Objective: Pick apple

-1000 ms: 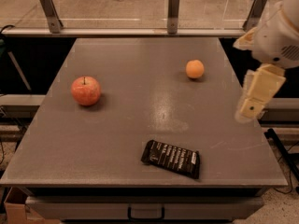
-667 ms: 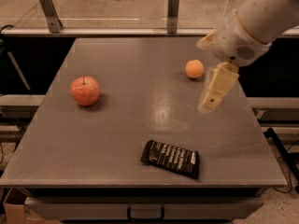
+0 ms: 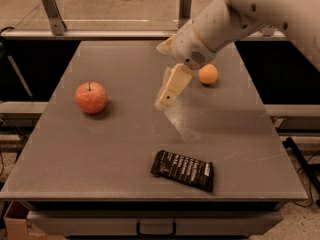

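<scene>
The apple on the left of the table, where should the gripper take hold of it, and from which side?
Probably grip the apple across its widest middle, coming from above: it sits upright, stem up, on the table with nothing touching it. The gripper hangs over the table's centre, right of the apple in the view.

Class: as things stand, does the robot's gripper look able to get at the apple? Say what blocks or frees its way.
Probably yes. The gripper hangs over mid-table, and only bare table lies between it and the apple; the orange fruit and dark wrapper sit aside.
</scene>
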`<state>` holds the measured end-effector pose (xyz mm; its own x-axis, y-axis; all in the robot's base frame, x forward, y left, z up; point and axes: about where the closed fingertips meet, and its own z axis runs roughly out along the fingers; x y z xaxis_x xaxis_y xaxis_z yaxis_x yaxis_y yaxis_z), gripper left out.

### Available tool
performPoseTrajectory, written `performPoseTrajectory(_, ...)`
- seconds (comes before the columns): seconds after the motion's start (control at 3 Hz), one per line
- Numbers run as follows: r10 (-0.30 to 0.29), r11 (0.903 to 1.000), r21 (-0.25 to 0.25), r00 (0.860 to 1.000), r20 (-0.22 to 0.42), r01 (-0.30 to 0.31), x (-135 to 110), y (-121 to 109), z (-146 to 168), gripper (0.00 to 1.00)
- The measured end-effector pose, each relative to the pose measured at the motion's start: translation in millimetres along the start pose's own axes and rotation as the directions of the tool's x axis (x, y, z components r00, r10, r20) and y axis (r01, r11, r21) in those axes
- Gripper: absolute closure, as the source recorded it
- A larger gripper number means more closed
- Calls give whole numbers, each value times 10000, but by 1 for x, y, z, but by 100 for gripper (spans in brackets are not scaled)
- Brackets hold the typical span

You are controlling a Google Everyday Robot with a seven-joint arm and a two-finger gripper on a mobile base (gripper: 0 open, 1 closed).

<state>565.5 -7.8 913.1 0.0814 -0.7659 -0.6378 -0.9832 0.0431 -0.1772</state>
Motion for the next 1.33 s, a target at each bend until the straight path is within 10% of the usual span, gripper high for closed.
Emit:
performPoseTrajectory(0.67, 354, 9888, -1488, 9803, 1942, -62, -64, 26, 74, 0)
performPoseTrajectory(1.33, 780, 9826, -1840, 9546, 2876, -248, -101, 24, 120, 0)
